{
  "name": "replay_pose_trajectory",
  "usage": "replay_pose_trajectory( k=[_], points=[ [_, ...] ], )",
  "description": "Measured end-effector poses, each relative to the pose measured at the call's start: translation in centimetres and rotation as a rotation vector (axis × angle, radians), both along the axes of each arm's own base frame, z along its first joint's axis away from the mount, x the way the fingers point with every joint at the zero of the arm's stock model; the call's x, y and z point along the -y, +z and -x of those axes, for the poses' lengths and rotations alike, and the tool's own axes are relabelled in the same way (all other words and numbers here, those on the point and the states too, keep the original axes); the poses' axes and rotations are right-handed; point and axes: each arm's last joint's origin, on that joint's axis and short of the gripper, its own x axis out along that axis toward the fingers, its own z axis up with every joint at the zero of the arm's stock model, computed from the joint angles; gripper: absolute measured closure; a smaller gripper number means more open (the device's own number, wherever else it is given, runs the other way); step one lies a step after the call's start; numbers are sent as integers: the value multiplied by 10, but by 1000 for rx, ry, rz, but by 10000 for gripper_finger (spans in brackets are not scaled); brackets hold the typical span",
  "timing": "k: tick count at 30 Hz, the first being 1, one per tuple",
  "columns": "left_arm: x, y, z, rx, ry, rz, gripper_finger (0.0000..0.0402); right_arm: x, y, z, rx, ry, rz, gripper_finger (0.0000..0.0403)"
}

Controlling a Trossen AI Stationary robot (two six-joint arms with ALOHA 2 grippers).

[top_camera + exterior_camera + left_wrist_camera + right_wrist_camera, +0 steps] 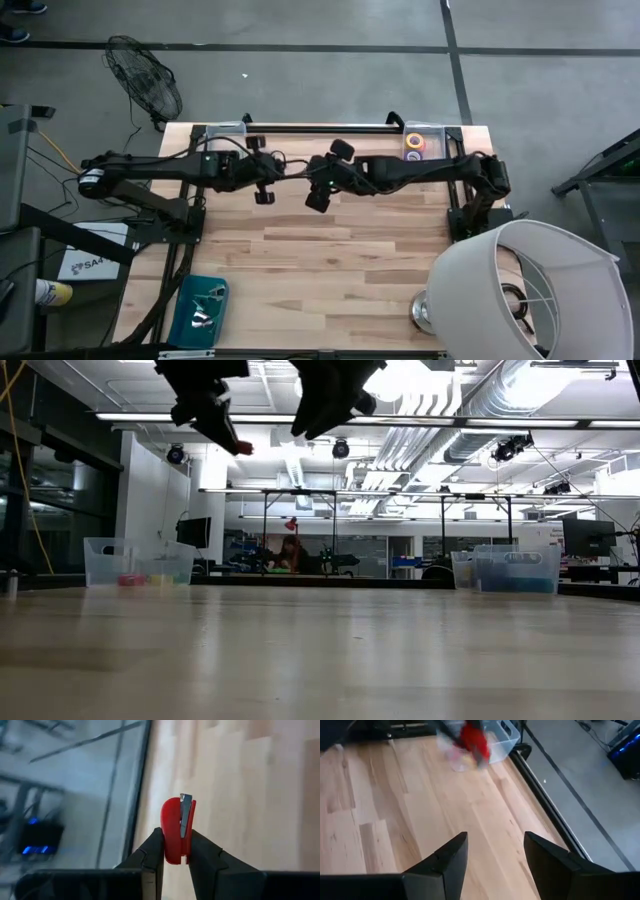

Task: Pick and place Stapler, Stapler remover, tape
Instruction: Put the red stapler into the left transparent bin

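Stapler point(177, 831), small and red with a metal strip along one edge, is clamped between the two dark fingers point(150, 857) of the left gripper point(175, 855). Its lower part is pinched between the fingertips, while its rounded top stands out past them, above the wood of the table point(330, 260). In the low view the same red tip is seen at the end of the left gripper point(232, 442), held high above the table top. The right gripper point(495, 855) is held just beside it near the middle of the table's far half, its fingers spread apart with nothing between them; only bare wood is seen through the gap. From the right wrist view the red stapler point(472, 740) is seen blurred ahead, in front of a clear bin point(500, 740).

Tape rolls point(414, 146) are seen in a clear bin point(425, 130) at the far right corner of the table. A second clear bin point(228, 132) is set at the far left corner. A teal tray point(185, 310) with metal pieces lies at the near left edge. A white lampshade point(530, 290) is seen at the near right corner.
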Motion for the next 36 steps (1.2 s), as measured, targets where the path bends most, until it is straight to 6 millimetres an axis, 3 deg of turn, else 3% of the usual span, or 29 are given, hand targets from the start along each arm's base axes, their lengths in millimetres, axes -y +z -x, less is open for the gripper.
replay_pose_trajectory(
  k=[11, 20, 27, 36],
  points=[
    [-10, 31, 43, 176, 309, -147, 342, 2, 5, 6, -11, -9, -1, 217],
    [-52, 27, 78, 89, 548, -70, 342, 3, 5, 7, -9, -18, 0, 217],
    [-90, -12, 95, 33, 735, 111, 341, 4, 5, 7, 1, -34, -13, 218],
    [-123, -73, 122, 169, 897, 370, 341, 6, 5, 7, 10, -51, -28, 218]
  ],
)
